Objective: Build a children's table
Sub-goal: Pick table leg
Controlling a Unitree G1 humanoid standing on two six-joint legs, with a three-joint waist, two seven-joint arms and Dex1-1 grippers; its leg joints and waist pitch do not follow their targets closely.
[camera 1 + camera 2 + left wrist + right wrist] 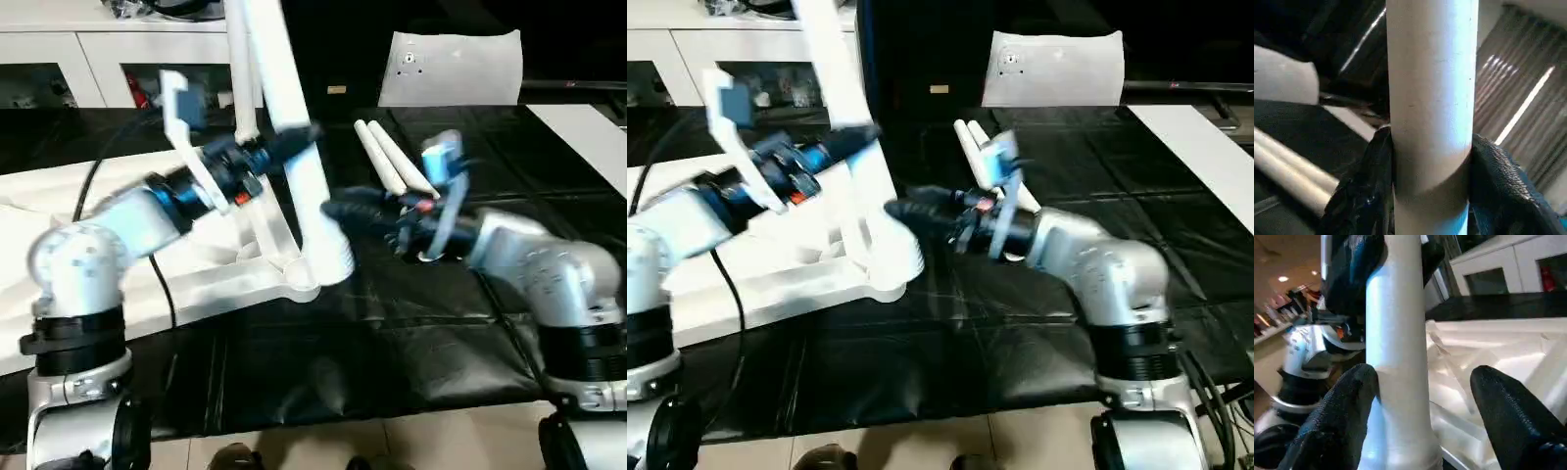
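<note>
White plastic table top (pixel 211 269) lies ribs-up on our black surface (pixel 392 323), one leg (pixel 294 127) held in the air by its near corner socket. Our left gripper (pixel 294 137) is clamped round that leg, while our right gripper (pixel 1420 416) sits open around it lower down. Two spare legs (pixel 392 162) lie just behind.

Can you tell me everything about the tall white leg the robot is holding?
The leg is a long, round, smooth white pole that looks like plastic. It is held nearly upright, leaning a little, with its wider bottom end free in the air beside a round corner socket of the upside-down white tabletop. The left gripper is shut on it partway up, a black finger pressing on each side. The right gripper is open around it lower down, one finger beside it and the other apart from it.
</note>
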